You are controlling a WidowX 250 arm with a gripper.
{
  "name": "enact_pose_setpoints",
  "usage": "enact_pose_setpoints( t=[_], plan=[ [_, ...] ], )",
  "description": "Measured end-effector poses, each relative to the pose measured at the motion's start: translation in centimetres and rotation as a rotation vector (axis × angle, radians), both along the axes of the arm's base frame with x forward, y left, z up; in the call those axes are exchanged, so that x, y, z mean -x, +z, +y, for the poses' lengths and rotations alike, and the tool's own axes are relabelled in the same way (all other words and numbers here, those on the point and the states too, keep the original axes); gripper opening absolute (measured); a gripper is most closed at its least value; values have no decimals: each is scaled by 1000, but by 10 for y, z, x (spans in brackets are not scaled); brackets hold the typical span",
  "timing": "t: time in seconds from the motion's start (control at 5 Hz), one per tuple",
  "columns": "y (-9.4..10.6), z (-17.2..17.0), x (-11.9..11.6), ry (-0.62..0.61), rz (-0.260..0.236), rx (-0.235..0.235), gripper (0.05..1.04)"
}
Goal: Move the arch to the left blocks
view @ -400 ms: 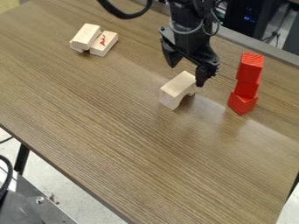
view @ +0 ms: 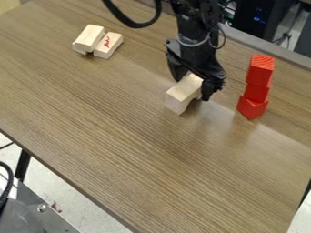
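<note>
The jaws stand open—spread wide, one on each side of the far end of the pale wooden arch (view: 184, 88)—with the black gripper (view: 192, 86) hanging low over the far middle part of the bench (view: 121, 136). Whether either jaw touches the wood, I cannot tell. The arch sits on the bench with its flat top up and its curved cutout showing on the right side, its length running from near left to far right. Well apart from it, toward the far left, are the left blocks: a plain pale block (view: 90, 37) and, just beside it on the right, a pale block with red marks (view: 108, 44). The plain one sits a little higher, and a bit more wood shows beneath its near end. To the right of the gripper rises a red stack (view: 260, 69) of three pieces, the lowest turned with a corner toward the near side. The black robot arm (view: 197, 27) comes in from the far edge, with a thick black hose (view: 130, 22) looping off to its left. Behind the bench, at far right, is a dark case (view: 249, 16) with small blue lights—and at near left there is a grey metal surface (view: 36, 220).
</note>
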State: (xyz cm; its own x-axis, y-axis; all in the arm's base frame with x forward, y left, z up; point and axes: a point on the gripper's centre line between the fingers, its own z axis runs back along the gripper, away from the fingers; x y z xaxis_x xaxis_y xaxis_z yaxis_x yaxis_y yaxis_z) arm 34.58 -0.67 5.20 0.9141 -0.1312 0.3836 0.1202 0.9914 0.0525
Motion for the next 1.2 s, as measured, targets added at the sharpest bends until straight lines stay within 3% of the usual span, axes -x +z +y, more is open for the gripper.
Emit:
enact_pose_setpoints(
  t=[0.4, 0.6, 0.8, 1.2],
  plan=[
    [-19, 3, -10, 83, 2, -8, 971],
    [-28, 3, -25, 139, -5, -16, 672],
    [-28, 3, -27, 145, 4, -20, 532],
    [-24, 29, -28, 239, 52, 2, 532]
  ],
)
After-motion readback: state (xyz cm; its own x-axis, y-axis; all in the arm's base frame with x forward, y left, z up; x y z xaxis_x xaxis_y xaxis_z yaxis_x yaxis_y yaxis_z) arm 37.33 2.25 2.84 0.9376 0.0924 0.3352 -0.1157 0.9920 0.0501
